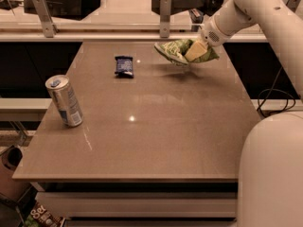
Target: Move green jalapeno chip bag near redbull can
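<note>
Aloft over the table rear, pincer clamps green jalapeno chip bag, half-covering it.

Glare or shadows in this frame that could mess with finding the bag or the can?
Camera view: warm orange cast overall. One small specular spot mid table, clear of both items. A soft shadow falls on the tabletop under the green jalapeno chip bag, which the gripper grips at the far right side. The redbull can near the left edge has only a mild sheen.
</note>
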Robot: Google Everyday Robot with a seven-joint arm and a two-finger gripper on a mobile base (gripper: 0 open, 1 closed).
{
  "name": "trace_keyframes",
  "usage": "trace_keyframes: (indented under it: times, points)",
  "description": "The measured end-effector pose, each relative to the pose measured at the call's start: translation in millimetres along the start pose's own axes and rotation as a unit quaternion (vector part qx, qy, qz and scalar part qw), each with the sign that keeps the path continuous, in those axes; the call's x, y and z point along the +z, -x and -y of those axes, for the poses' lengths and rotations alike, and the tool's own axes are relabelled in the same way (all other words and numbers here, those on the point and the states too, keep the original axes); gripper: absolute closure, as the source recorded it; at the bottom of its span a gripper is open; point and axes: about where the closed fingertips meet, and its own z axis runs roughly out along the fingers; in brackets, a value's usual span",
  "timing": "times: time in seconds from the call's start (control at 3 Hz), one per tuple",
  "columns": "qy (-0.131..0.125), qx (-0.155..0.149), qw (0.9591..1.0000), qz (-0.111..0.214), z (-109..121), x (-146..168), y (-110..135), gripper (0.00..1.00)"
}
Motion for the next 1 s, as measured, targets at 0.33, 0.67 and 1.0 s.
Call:
trace_keyframes:
  times: [0.33, 0.67, 1.0]
  points:
    - [0.002, -0.015, 0.9999, -0.008, -16, -18, 12, 1.00]
    - [0.003, -0.030, 0.9995, -0.012, -42, -36, 26, 1.00]
    - [-0.001, -0.041, 0.9991, -0.011, -79, -52, 37, 1.00]
